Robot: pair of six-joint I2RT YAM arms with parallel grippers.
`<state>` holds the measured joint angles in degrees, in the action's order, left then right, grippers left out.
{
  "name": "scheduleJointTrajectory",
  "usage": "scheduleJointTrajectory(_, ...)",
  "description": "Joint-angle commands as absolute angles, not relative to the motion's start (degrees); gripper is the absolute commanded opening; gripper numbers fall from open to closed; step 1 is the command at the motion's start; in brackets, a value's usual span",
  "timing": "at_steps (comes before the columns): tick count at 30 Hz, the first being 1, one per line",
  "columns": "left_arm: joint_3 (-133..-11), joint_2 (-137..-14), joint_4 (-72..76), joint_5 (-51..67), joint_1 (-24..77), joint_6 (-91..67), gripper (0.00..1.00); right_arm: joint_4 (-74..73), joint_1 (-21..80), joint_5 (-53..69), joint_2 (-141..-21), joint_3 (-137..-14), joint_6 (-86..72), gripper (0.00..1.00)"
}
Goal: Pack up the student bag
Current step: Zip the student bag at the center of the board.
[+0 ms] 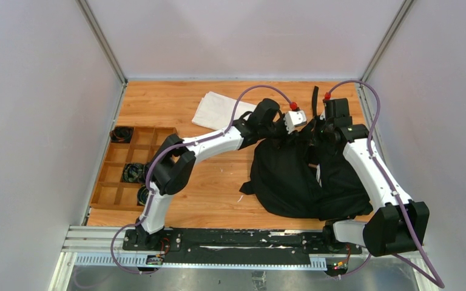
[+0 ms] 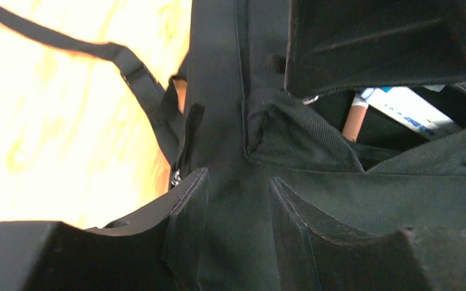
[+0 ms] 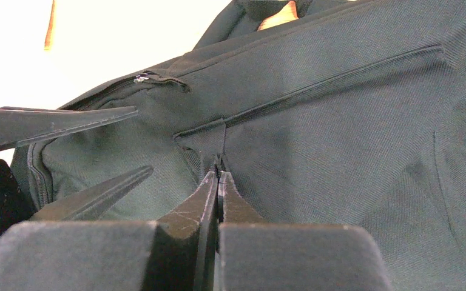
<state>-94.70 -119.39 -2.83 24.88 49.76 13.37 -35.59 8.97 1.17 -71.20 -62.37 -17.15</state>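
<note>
The student bag (image 1: pixel 291 176), a big black backpack, lies on the wooden table at centre right with its top towards the back. My left gripper (image 1: pixel 303 125) reaches across to the bag's top. In the left wrist view its jaws (image 2: pixel 239 194) stand partly apart, with bag fabric (image 2: pixel 236 242) between them. Beside it the bag's mouth gapes and shows a white printed item (image 2: pixel 409 106) and a tan stick (image 2: pixel 355 121). My right gripper (image 1: pixel 324 130) is at the same end; its jaws (image 3: pixel 218 176) are shut on a small tab of the bag (image 3: pixel 209 145).
A folded white cloth (image 1: pixel 218 111) lies at the back, left of the bag. A wooden compartment tray (image 1: pixel 112 194) holding dark coiled items stands at the left edge. A loose black strap (image 1: pixel 314 97) trails towards the back wall. Grey walls close in three sides.
</note>
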Motion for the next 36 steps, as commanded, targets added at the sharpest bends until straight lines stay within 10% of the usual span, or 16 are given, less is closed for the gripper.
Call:
scheduleJointTrajectory(1, -94.2, -117.4, 3.9, 25.8, 50.9, 18.9, 0.49, -37.7, 7.9, 2.5, -70.2, -63.5, -17.8, 0.0)
scheduleJointTrajectory(27, -106.6, -128.4, -1.6, 34.6, 51.3, 23.3, 0.42, -38.5, 5.1, 4.3, -68.3, -62.0, -16.6, 0.0)
scheduleJointTrajectory(36, -107.6, -129.1, 1.3, 34.5, 51.4, 18.6, 0.0, -39.0, 5.0, 4.5, -67.0, -60.8, -17.0, 0.0)
